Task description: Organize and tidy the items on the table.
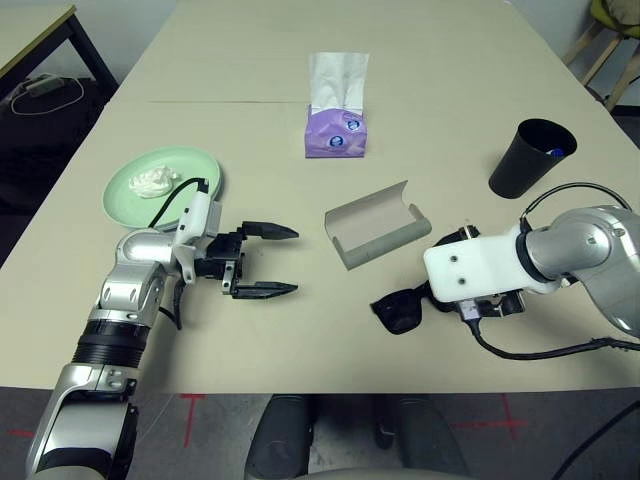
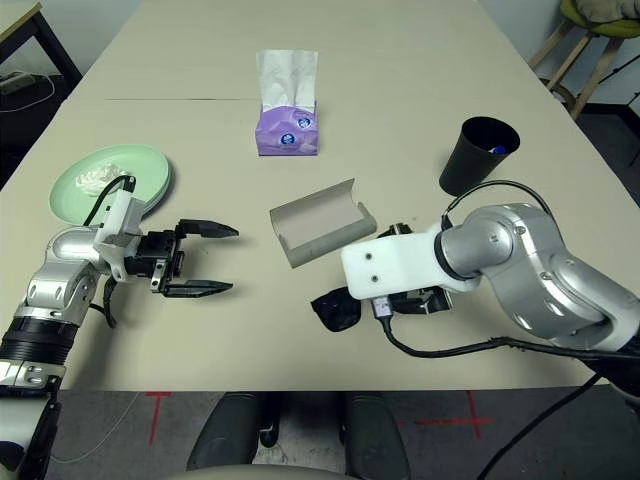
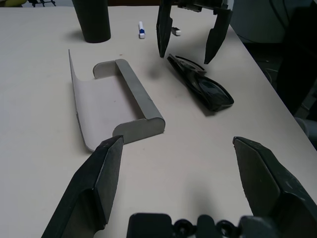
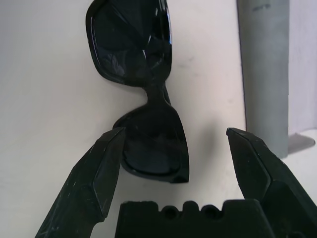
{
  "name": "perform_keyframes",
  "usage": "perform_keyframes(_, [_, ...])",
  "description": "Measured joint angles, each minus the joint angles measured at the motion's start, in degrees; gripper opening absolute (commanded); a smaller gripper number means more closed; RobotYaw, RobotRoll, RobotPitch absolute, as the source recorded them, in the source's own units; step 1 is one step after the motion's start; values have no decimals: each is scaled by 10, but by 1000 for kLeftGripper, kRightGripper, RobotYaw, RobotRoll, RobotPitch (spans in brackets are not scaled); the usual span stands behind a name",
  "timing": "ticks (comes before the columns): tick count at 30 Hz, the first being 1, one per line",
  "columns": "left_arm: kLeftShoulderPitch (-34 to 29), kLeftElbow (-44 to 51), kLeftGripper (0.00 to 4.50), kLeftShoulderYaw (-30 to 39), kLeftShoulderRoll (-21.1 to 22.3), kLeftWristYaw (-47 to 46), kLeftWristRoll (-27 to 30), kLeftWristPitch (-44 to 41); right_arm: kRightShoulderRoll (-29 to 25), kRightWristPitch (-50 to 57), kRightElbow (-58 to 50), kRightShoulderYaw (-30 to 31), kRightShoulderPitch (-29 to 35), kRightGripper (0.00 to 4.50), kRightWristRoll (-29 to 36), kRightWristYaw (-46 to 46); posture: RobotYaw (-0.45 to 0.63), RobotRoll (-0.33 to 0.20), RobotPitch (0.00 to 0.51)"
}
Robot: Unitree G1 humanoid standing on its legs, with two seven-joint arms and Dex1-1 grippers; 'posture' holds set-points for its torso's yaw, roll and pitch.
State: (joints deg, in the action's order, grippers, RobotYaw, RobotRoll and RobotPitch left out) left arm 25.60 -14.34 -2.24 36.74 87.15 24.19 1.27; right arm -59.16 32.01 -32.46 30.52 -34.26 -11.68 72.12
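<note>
Black sunglasses (image 1: 398,310) lie folded on the beige table (image 1: 250,60) near its front edge. My right gripper (image 4: 174,134) hangs open just over them, a finger on either side of one lens. An open grey glasses case (image 1: 375,228) lies just behind the sunglasses. My left gripper (image 1: 285,260) is open and empty, left of the case and pointing toward it. A pale green plate (image 1: 195,165) at the left holds a crumpled white tissue wad (image 1: 152,182). A black cup (image 1: 525,165) stands at the right, and a white blue-capped pen (image 3: 141,29) lies by it.
A purple tissue box (image 1: 337,130) with a white tissue sticking up stands behind the case at mid table. A dark-edged side table (image 1: 40,30) stands off the far left corner, and a chair (image 1: 610,45) off the far right.
</note>
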Motion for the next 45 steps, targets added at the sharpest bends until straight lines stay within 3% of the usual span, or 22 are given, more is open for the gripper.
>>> perform_keyframes(45, [-15, 19, 4467, -12, 0, 13, -1, 28, 75, -2, 32, 26, -76, 4500, -69, 115, 121, 0, 176])
